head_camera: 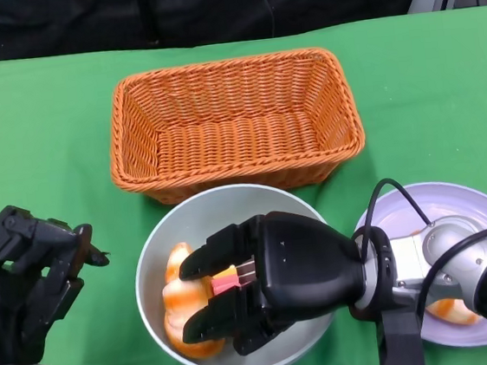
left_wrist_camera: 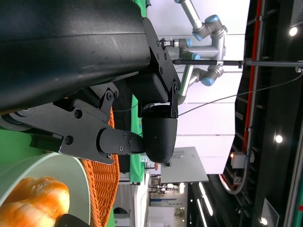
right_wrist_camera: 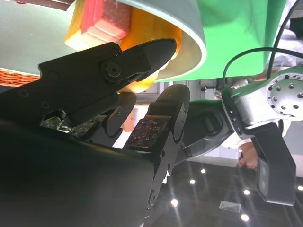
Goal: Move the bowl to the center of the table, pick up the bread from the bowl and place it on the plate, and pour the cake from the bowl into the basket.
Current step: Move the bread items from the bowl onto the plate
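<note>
The grey bowl (head_camera: pixel 227 193) stands at the table's middle, just in front of the basket (head_camera: pixel 235 122). Orange bread (head_camera: pixel 176 268) and a pink and yellow cake slice (head_camera: pixel 227 279) lie in it. My right hand (head_camera: pixel 271 280) points nearly level into the bowl, fingers spread around the cake slice. In the right wrist view a fingertip touches the bread (right_wrist_camera: pixel 151 45) below the cake (right_wrist_camera: pixel 102 19), while the thumb pad (right_wrist_camera: pixel 151 130) is bare and apart from it. My left hand (head_camera: pixel 27 275) hangs at the lower left, holding nothing.
The white plate (head_camera: pixel 463 199) sits at the right with a piece of bread (head_camera: pixel 453 309) on it, partly behind my right forearm. The woven orange basket is empty. Green cloth covers the table. The left wrist view shows the bowl rim (left_wrist_camera: pixel 71 161) and the bread (left_wrist_camera: pixel 35 198).
</note>
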You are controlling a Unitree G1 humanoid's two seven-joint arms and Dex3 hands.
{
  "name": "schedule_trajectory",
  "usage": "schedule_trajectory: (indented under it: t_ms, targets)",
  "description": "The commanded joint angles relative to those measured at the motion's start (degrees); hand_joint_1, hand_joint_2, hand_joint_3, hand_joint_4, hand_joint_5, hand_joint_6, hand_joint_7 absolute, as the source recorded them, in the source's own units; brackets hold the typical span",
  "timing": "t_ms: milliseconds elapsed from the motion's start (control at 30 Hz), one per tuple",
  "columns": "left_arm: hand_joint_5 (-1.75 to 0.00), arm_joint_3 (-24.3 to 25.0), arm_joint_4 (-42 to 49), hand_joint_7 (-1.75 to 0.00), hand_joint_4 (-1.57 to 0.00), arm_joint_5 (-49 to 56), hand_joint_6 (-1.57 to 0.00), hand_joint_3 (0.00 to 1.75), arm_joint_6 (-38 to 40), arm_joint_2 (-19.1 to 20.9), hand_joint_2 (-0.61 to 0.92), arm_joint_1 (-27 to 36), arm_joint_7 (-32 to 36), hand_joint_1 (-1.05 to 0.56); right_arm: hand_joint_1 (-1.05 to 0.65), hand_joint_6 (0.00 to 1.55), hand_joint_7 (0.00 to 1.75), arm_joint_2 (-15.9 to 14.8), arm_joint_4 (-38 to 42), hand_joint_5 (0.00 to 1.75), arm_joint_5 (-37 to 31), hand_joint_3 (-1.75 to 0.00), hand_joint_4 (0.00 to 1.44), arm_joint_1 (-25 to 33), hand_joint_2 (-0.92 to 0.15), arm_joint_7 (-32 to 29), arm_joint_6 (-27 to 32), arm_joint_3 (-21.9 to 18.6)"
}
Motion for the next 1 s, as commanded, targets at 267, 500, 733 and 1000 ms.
schedule_trajectory:
  t_ms: [267, 500, 733, 1000]
  targets:
    - [-1.45, 0.4, 0.2, -1.17, -0.87, 0.4, -0.89, 0.39, -1.0, 0.6, 0.87, 0.4, 0.9, -0.09, -0.56, 1.02, 0.0, 0.4, 3.0, 0.03, -0.2, 0.0, 0.98, -2.8, -0.85, -0.7, 2.2, 2.5]
    - [-1.44, 0.6, 1.5, -1.16, -0.88, 1.6, -0.9, 0.41, -3.0, 0.5, 0.86, 0.0, 1.7, -0.1, -0.59, 1.0, 0.0, 0.2, 3.7, 0.02, -0.6, 0.0, 0.97, -3.8, -0.8, 0.6, 3.8, 3.5]
    - [-1.43, 0.3, 1.6, -1.17, -0.88, 0.7, -0.88, 0.39, -2.7, 0.6, 0.87, 0.1, 0.8, -0.09, -0.57, 1.01, 0.01, 0.7, 5.3, 0.02, -0.5, 0.0, 0.99, -4.4, -0.79, -0.3, 4.8, 4.4]
    - [-1.49, -0.6, 1.9, -1.21, -0.86, 0.9, -0.85, 0.35, -2.1, 1.1, 0.88, 0.5, -0.6, -0.12, -0.57, 0.98, 0.01, 0.3, 5.6, 0.02, -0.7, -0.01, 0.99, -4.8, -0.82, -1.5, 5.1, 5.0]
